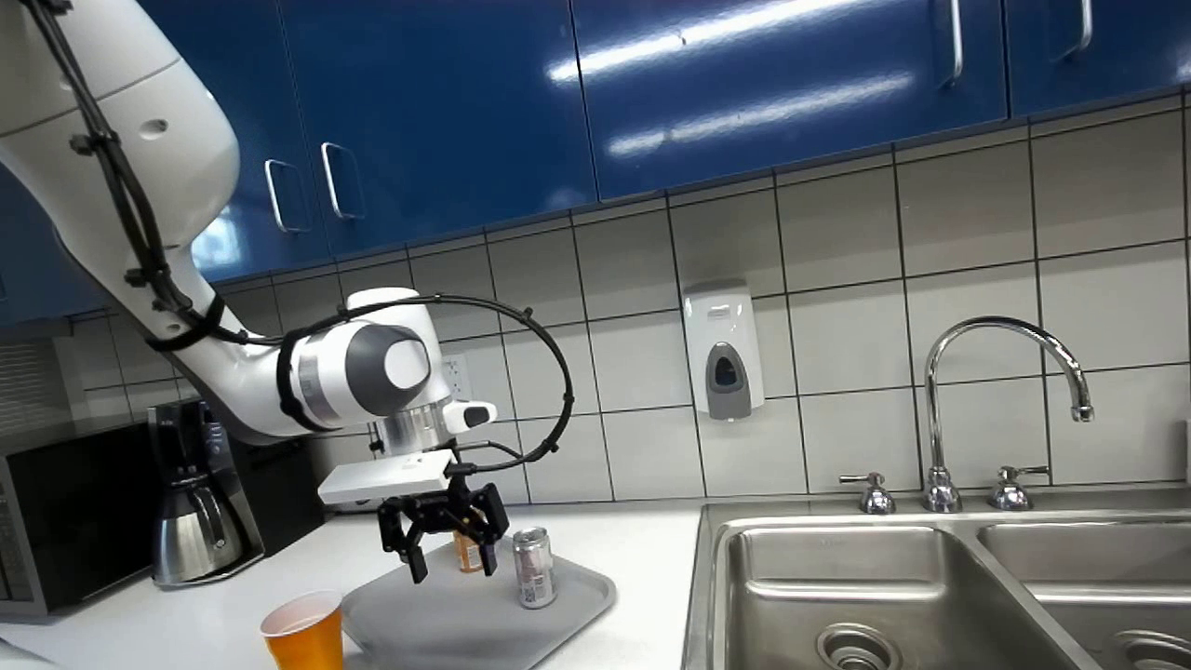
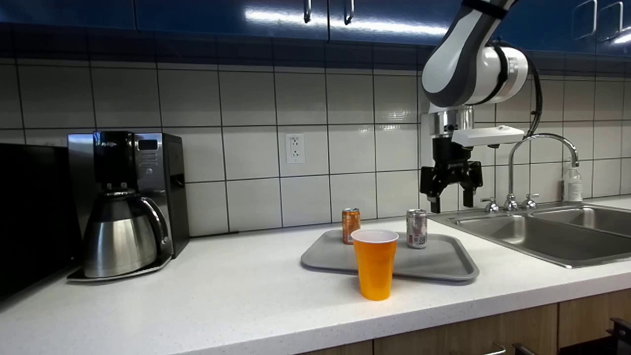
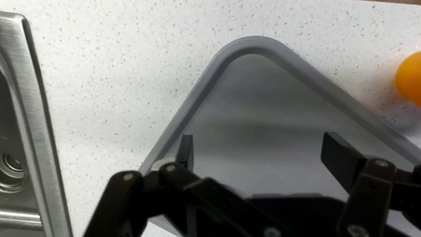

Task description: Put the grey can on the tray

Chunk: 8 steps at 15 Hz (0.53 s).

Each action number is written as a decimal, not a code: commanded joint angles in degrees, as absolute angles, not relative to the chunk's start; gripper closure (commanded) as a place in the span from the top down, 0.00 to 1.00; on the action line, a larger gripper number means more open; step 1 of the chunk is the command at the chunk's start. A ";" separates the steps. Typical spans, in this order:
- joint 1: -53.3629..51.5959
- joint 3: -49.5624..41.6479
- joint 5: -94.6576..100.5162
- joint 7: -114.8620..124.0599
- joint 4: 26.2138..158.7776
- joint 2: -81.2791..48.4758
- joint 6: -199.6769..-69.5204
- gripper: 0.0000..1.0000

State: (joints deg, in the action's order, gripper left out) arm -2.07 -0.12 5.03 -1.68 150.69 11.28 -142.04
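Note:
The grey can (image 1: 534, 568) stands upright on the grey tray (image 1: 456, 619). In an exterior view the can (image 2: 416, 229) is on the far half of the tray (image 2: 436, 264). My gripper (image 1: 453, 567) is open with nothing between its fingers. It hangs above the tray, and its fingertips (image 2: 451, 203) are apart from the can. In the wrist view the gripper (image 3: 258, 148) has its fingers spread over the bare tray (image 3: 260, 98). A pale rounded edge shows behind the left finger there; it may be the can, mostly hidden.
A small orange can (image 2: 351, 227) stands on the tray. An orange cup (image 2: 375, 266) stands on the counter by the tray's front edge. The steel sink (image 1: 700, 605) lies to one side, with a faucet (image 1: 938, 400). A coffee maker (image 2: 121, 236) stands at the opposite side.

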 commanded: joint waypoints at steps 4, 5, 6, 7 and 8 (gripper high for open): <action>-1.91 -1.39 3.00 -7.49 150.99 17.82 -132.50 1.00; -1.98 -1.62 2.75 -8.34 150.81 18.09 -131.40 1.00; -1.86 -1.67 2.90 -8.45 150.70 18.31 -130.62 1.00; -1.65 -0.90 3.82 -6.08 151.00 16.49 -133.70 1.00; -1.65 -1.02 3.79 -6.33 150.99 16.76 -133.14 1.00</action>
State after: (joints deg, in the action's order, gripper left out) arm -2.07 -1.46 3.97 -6.22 151.04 16.76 -133.21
